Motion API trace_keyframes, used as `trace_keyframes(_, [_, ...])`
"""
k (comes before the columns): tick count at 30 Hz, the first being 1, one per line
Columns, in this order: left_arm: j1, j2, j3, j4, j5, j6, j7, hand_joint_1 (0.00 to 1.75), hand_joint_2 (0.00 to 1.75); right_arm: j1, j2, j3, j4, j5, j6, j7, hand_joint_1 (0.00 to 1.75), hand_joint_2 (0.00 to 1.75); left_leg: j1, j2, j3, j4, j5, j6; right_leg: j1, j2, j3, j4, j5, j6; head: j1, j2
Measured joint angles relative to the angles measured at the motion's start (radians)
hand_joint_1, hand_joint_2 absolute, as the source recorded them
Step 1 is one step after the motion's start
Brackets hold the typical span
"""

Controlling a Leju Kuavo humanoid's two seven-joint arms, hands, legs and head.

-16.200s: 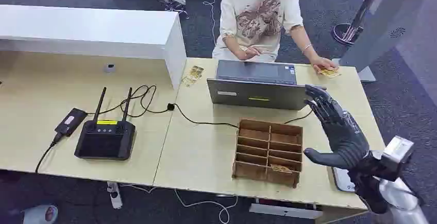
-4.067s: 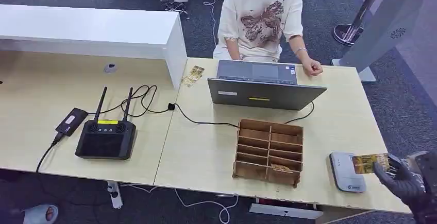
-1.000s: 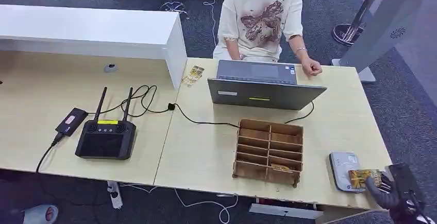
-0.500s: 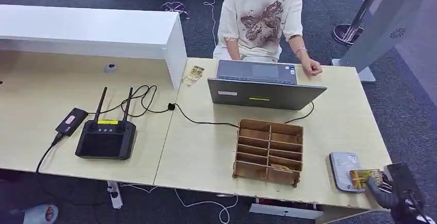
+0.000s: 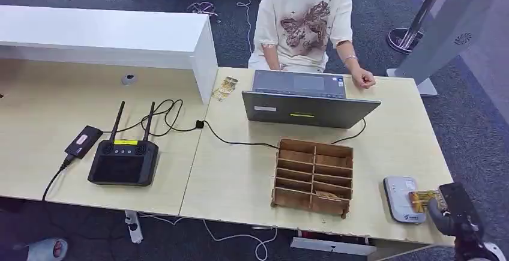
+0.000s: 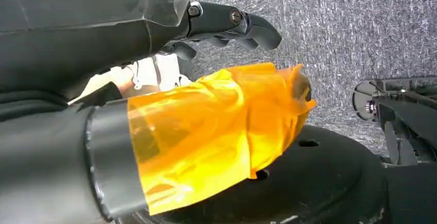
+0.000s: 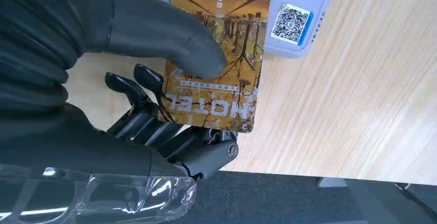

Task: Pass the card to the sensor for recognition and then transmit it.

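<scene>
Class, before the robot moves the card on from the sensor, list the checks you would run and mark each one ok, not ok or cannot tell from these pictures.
1. Card held firmly: ok, the right hand pinches it between thumb and fingers.
2. Card over the grey sensor: ok, its far end overlaps the reader.
3. Card touching the sensor: cannot tell.
4. Sensor has recognised the card: cannot tell, no signal light shows.
5. Table between sensor and wooden organiser free: ok.
6. Person ready to receive: not ok, their hand rests by the laptop.

Right robot hand (image 5: 449, 212) holds card (image 5: 423, 198) beside grey sensor (image 5: 403, 198).
</scene>
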Motion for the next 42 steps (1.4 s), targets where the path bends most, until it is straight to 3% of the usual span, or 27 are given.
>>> trace_keyframes(12, [-0.001, -0.004, 0.000, 0.000, 0.002, 0.003, -0.001, 0.00, 0.00, -0.006, 0.005, 0.002, 0.000, -0.030, 0.019, -0.013, 1.75, 1.75, 0.000, 0.000, 0.000, 0.000, 0.000, 0.000, 0.000, 0.000, 0.000, 0.000, 0.000, 0.000, 0.000, 0.000])
trace_keyframes(20, [-0.001, -0.004, 0.000, 0.000, 0.004, 0.005, -0.004, 0.00, 0.00, 0.002, 0.008, -0.026, -0.017, -0.189, 0.108, -0.044, 1.75, 1.75, 0.000, 0.000, 0.000, 0.000, 0.000, 0.000, 0.000, 0.000, 0.000, 0.000, 0.000, 0.000, 0.000, 0.000])
trace_keyframes(42, [-0.002, -0.004, 0.000, 0.000, 0.018, 0.005, -0.021, 0.00, 0.00, 0.023, -0.021, -0.105, -0.149, -0.409, 0.203, -0.061, 1.75, 1.75, 0.000, 0.000, 0.000, 0.000, 0.000, 0.000, 0.000, 0.000, -0.001, 0.000, 0.000, 0.000, 0.000, 0.000])
